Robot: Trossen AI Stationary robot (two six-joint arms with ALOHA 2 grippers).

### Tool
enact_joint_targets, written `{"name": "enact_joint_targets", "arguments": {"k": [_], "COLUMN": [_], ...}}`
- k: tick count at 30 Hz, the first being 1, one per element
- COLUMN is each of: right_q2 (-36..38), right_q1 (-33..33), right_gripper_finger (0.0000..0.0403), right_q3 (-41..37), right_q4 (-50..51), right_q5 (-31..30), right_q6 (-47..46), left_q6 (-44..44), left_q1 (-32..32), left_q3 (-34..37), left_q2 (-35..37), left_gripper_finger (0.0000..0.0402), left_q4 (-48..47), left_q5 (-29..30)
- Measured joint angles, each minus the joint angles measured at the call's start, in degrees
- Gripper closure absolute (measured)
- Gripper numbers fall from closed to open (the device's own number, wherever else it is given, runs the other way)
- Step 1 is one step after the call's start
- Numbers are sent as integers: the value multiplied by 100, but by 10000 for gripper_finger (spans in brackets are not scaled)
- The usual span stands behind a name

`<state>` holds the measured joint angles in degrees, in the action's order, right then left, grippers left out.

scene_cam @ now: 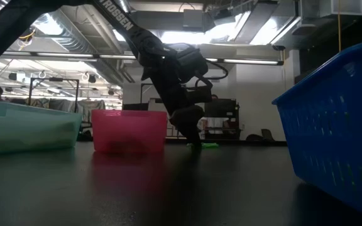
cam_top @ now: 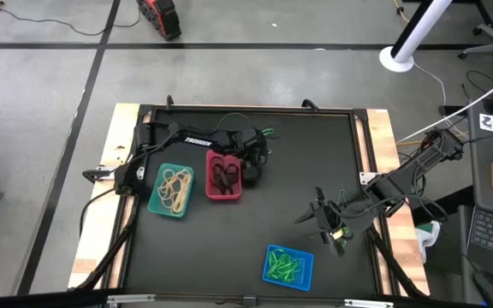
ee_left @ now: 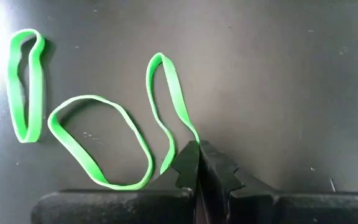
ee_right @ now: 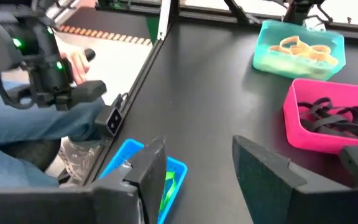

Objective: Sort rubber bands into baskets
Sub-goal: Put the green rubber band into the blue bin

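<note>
black tabletop (ee_left: 278, 74), band (ee_left: 169, 112) end hidden

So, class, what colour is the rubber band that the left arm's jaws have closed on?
Bright green. The rubber band pinched by the left gripper shows best in the left wrist view.

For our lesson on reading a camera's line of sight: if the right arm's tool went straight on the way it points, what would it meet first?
Probably the red basket holding black rubber bands. The open right tool faces bare tabletop first, though depth is unclear.
</note>
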<state>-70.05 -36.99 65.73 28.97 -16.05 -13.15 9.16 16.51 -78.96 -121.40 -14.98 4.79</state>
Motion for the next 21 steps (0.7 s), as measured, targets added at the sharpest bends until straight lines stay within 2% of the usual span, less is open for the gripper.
{"name": "enact_joint_targets", "arguments": {"k": [9, 18, 21], "right_q2": [-3, -3, -3], "right_q1": [0, 0, 0], "right_gripper_finger": [221, 221, 221], "right_q3": [0, 0, 0], "right_q4": [231, 450, 613], "right_q5": [0, 0, 0], "right_q6": [-2, -2, -2], "left_q6": [-170, -547, -615], "left_q1": [-98, -393, -582], "left_q3": [-386, -817, -941], "left_q2": [0, 4, 4], "left_gripper_finger": [400, 401, 401], "left_q4": [19, 33, 30], "left_q5": [-441, -1359, -1505]}}
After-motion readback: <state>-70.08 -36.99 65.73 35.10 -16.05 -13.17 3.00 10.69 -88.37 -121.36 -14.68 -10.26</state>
